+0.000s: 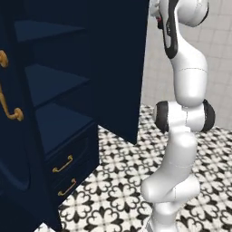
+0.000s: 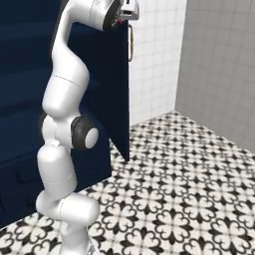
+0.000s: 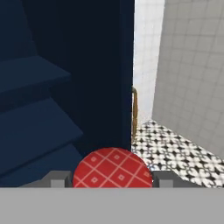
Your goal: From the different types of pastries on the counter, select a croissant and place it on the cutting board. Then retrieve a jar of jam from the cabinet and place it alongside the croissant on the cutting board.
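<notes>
Red jar of jam [image 3: 113, 168] pinched between gripper [image 3: 112, 178] fingertips (checked lid up), beside open navy cabinet [image 3: 52, 87].

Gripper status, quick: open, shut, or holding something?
Gripper: closed on the jar of jam, its red checked lid between the fingers.

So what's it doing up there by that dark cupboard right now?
End effector shut on jam jar. Cabinet open, shelves bare. Open door close beside the jar.
</notes>
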Robot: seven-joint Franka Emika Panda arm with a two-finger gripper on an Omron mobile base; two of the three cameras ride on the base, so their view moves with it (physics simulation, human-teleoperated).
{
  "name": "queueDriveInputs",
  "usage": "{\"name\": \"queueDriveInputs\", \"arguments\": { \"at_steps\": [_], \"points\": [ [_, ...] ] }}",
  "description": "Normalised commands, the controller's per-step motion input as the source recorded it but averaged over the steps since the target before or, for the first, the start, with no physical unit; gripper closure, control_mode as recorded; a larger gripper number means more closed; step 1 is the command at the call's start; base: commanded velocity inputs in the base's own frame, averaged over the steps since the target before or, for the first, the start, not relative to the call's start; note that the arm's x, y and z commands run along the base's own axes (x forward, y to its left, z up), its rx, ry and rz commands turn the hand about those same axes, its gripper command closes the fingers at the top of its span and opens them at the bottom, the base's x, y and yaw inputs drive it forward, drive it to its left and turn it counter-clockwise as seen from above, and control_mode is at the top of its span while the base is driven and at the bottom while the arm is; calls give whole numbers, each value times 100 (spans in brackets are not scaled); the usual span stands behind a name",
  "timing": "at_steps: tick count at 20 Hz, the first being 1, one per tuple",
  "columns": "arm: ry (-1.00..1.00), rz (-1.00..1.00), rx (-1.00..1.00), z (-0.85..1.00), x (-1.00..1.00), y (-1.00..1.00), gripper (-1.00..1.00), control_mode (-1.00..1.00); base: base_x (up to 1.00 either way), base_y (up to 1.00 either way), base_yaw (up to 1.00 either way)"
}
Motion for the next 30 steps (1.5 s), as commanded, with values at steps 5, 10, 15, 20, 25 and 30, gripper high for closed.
{"name": "queueDriveInputs", "arguments": {
  "at_steps": [5, 10, 15, 20, 25, 30],
  "points": [
    [0, 0, 0, 0, 0, 0, 100, 100, -55, 12, -38],
    [0, 0, 0, 0, 0, 0, 100, 100, -54, 8, -38],
    [0, 0, 0, 0, 0, 0, 100, 100, -47, 0, -42],
    [0, 0, 0, 0, 0, 0, 100, 100, -34, 0, -45],
    [0, 0, 0, 0, 0, 0, 100, 100, -21, 0, -43],
    [0, 0, 0, 0, 0, 0, 100, 100, -14, 0, -39]
  ]
}}
